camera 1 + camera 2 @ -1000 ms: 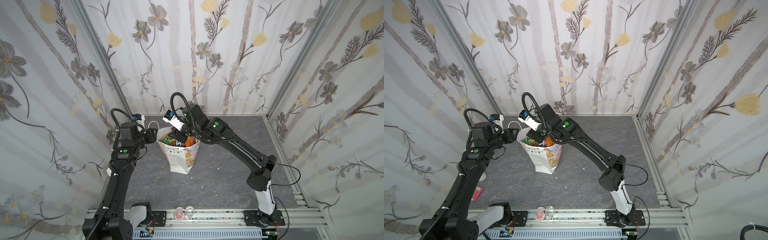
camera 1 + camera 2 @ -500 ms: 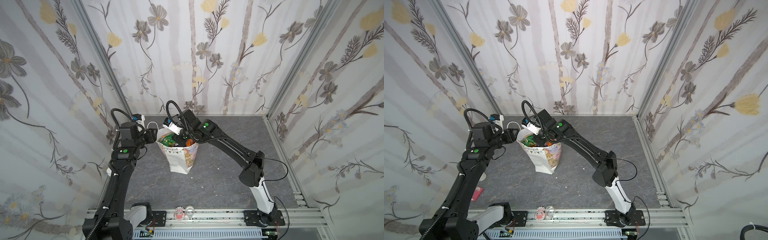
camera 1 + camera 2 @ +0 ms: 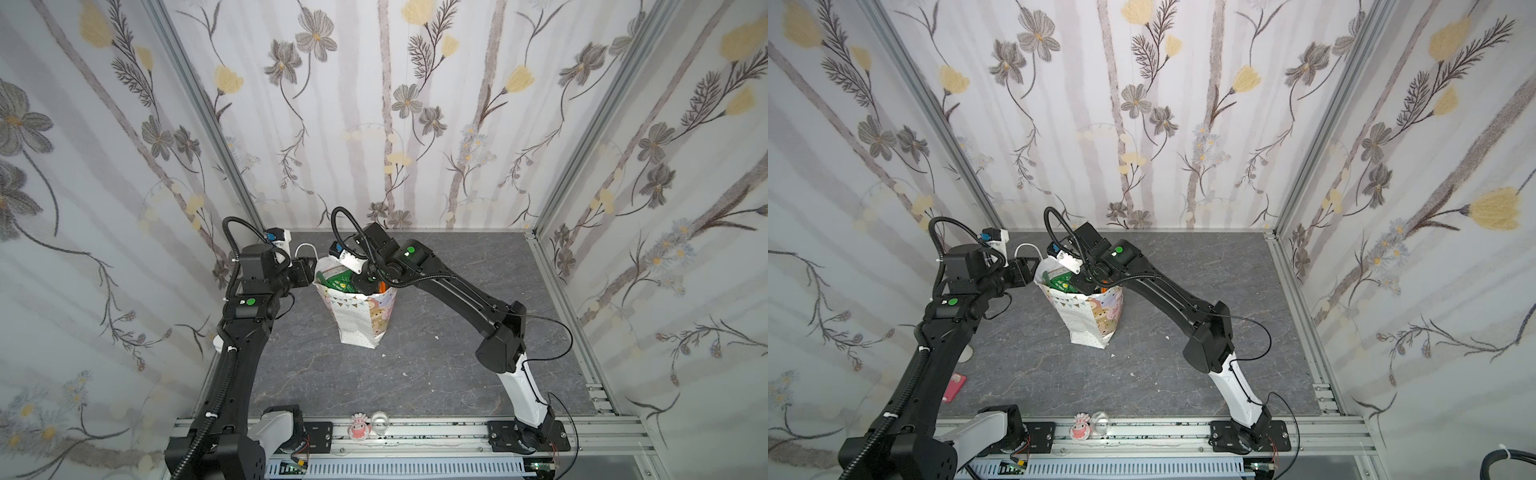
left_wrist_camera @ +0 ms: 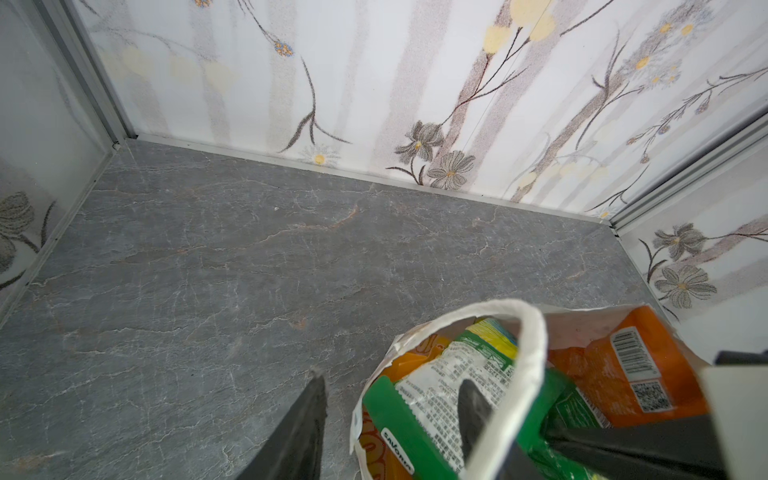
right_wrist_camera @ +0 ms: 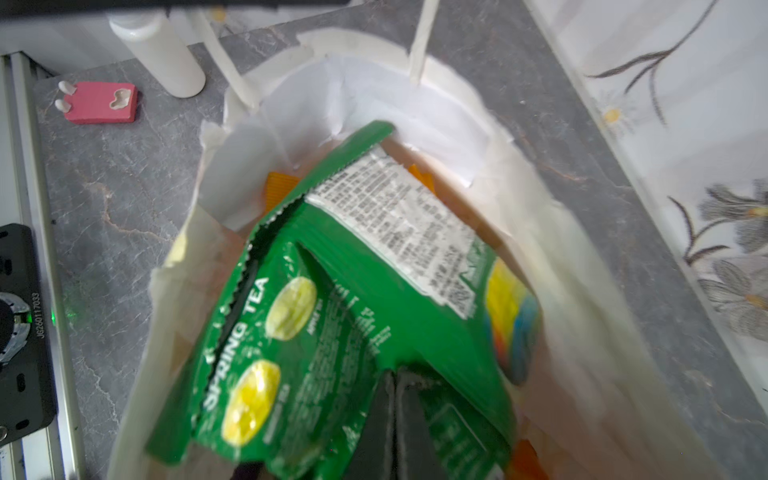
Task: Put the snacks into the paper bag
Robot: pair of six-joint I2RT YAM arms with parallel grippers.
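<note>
right wrist view: right hand (image 5: 395, 399) pinched together among green snacks (image 5: 332, 291) inside paper bag (image 5: 374, 95) rim.

Green packets (image 5: 353, 316), white bag (image 3: 353, 328)

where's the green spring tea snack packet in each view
Both top views: green snack packet in the white paper bag's mouth.
Left wrist: low, right of centre.
Right wrist: centre, filling the bag.
Shared landmark: the bag's white cord handle.
</note>
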